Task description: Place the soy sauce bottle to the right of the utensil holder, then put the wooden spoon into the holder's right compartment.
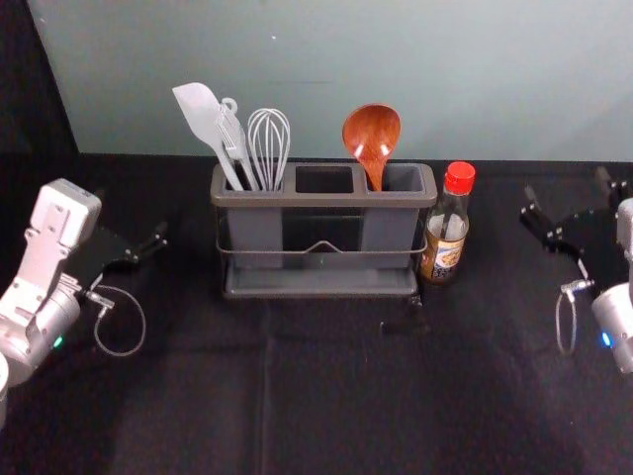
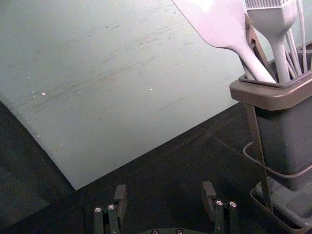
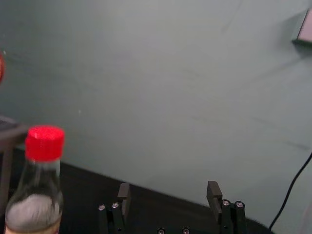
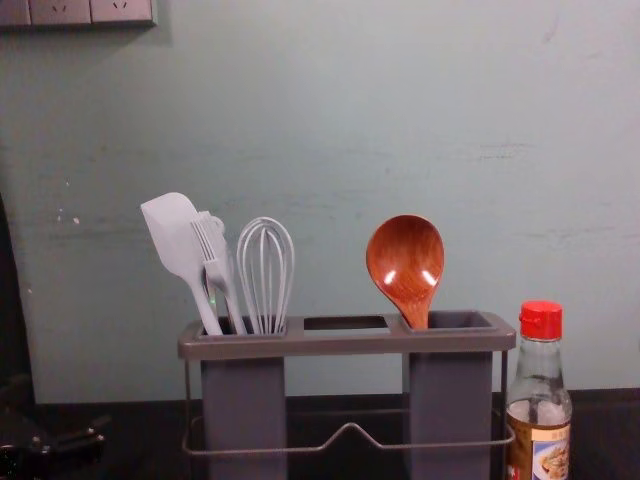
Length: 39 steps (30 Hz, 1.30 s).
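Bottle and spoon stood at the right of your holder

The bottle stood upright just beside the holder's right end on your dark table, its long axis vertical, red cap up and label toward the chest camera. Whether it touched the holder, you could not tell. The spoon stood in the right compartment, bowl up and handle down, its long axis near vertical with the top tipped slightly left.

Your left gripper hovered to the left of the holder, jaws apart with a gap between them. Your right gripper hung well apart from the bottle on its right, jaws likewise parted.

A spatula, a brush and a whisk crowded the left compartment. A wire rail crossed the holder's front, and a pale wall rose behind. The holder stood between your left gripper and the bottle; the bottle stood between the holder and your right gripper. Your right wrist view also caught a black cord against the wall.
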Available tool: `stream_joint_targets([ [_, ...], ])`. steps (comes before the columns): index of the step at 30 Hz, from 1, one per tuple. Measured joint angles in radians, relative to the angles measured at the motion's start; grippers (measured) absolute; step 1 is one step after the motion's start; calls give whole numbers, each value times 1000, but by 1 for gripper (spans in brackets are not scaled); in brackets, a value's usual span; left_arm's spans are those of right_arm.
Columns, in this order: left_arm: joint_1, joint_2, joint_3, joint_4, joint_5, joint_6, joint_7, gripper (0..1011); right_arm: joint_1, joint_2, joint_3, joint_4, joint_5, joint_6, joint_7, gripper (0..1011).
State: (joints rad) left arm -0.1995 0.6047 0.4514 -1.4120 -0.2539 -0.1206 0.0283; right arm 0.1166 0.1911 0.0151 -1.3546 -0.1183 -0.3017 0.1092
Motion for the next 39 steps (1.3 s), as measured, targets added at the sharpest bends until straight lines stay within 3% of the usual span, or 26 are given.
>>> stream_joint_targets([
  [10, 0, 0, 0, 0, 0, 0, 0, 1005, 3, -1, -3, 44, 13, 3, 2, 1004],
  [22, 0, 0, 0, 0, 0, 0, 0, 1005, 15, 4, -8, 41, 38, -17, 27, 1004],
  [39, 0, 0, 0, 0, 0, 0, 0, 1005, 14, 2, -7, 39, 36, -15, 23, 1004],
])
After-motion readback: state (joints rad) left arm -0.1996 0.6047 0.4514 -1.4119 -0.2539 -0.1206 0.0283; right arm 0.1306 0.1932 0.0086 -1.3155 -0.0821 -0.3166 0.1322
